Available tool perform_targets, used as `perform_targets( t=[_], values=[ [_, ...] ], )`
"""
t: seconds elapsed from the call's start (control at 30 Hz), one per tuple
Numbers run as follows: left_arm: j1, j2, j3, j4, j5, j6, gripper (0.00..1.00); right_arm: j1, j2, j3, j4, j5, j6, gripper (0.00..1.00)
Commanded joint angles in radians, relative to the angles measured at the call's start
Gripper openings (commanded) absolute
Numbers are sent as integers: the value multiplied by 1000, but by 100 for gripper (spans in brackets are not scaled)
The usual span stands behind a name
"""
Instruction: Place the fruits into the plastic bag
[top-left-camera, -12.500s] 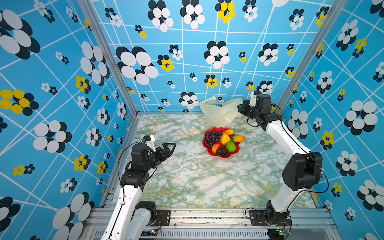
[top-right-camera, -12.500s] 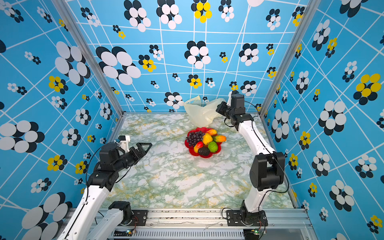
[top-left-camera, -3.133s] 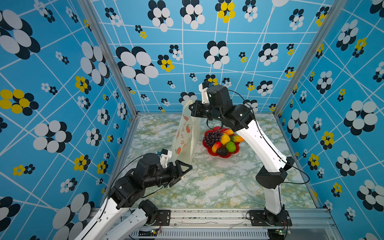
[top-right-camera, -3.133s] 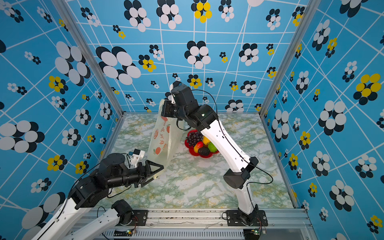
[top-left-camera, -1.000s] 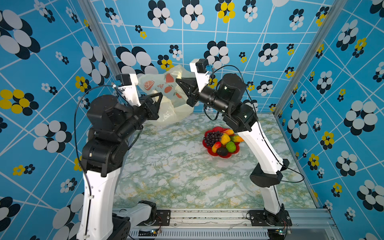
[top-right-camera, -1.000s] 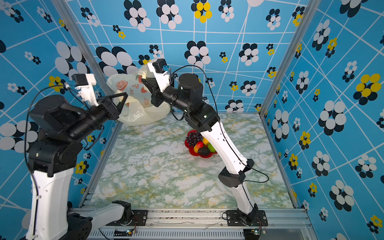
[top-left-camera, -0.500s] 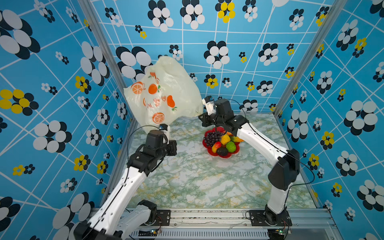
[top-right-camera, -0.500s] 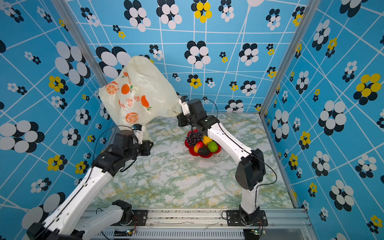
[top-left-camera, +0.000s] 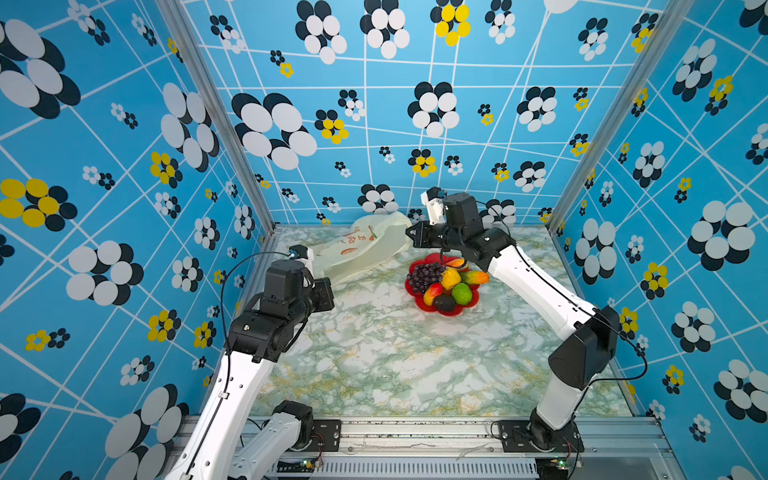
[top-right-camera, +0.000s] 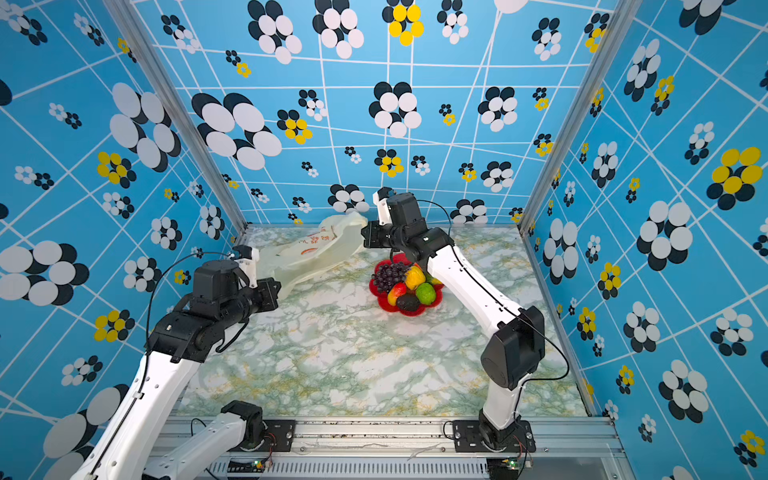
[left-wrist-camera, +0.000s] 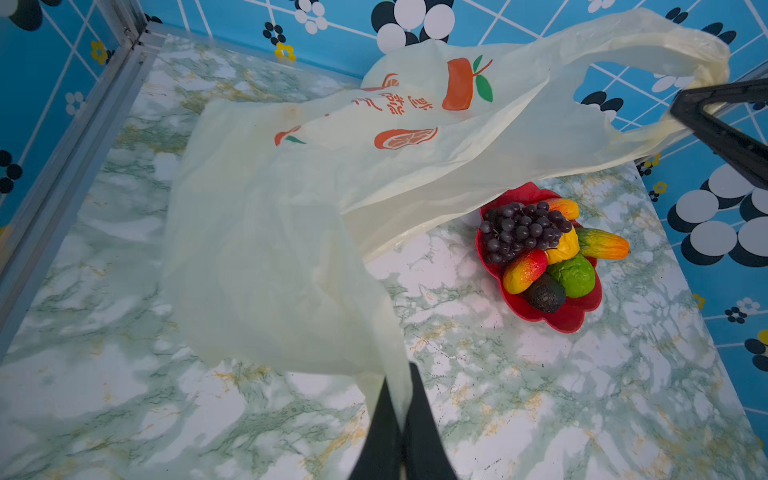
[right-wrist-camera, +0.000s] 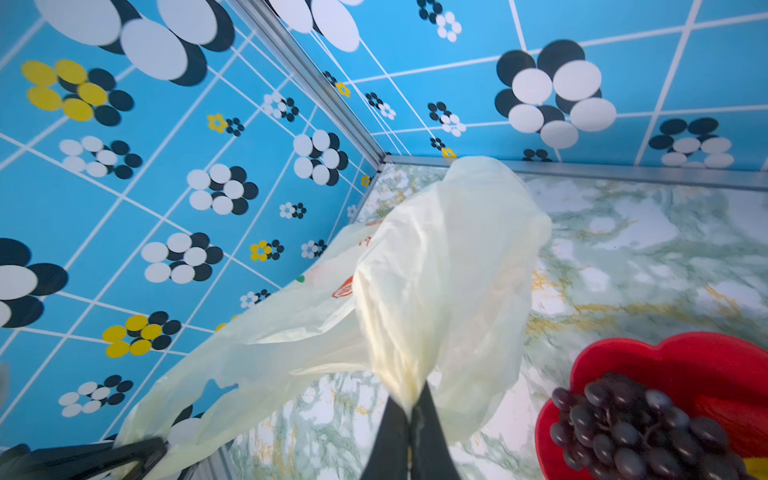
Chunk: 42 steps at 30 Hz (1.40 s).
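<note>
Nearest the camera in both top views, the left gripper (top-left-camera: 322, 286) has its jaws closed on one handle of the plastic bag (top-left-camera: 361, 249); the left wrist view shows the film pinched between the dark fingers (left-wrist-camera: 384, 419). Beyond it, the bag hangs slack between the two arms, its body draped over the marbled counter (top-left-camera: 374, 353) near the back left corner, orange prints facing up. Farther back, the right gripper (top-right-camera: 368, 237) grips the other handle, jaws closed on a bunched strip of plastic, as the right wrist view confirms.

The fruits (top-left-camera: 446, 282) are all heaped on the red plate (top-left-camera: 469, 305), just beside the bag, none inside it.

The likely trouble: the mouth looks collapsed rather than spread, so a fruit could slide off the film instead of dropping in. Thin plastic may also slip or tear in a narrow pinch. With both arms occupied, freeing one to pick fruit would probably let the opening sag shut.
</note>
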Motion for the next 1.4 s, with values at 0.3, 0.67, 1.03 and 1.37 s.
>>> perform_targets(
  t=[0.3,0.67,1.03,1.37],
  values=[
    [-67,108,626,209,127,100,0,91,8,570,164,-76,-167,0],
    [-278,-102,145,188,155,81,0,87,-440,-384,169,258,-171,0],
    [-243,-105,-216,112,-72,-82,0,-31,-235,-374,-3,78,50,0],
    [-117,-66,-226,135,77,-88,0,-31,-55,-270,-4,-7,69,0]
  ],
)
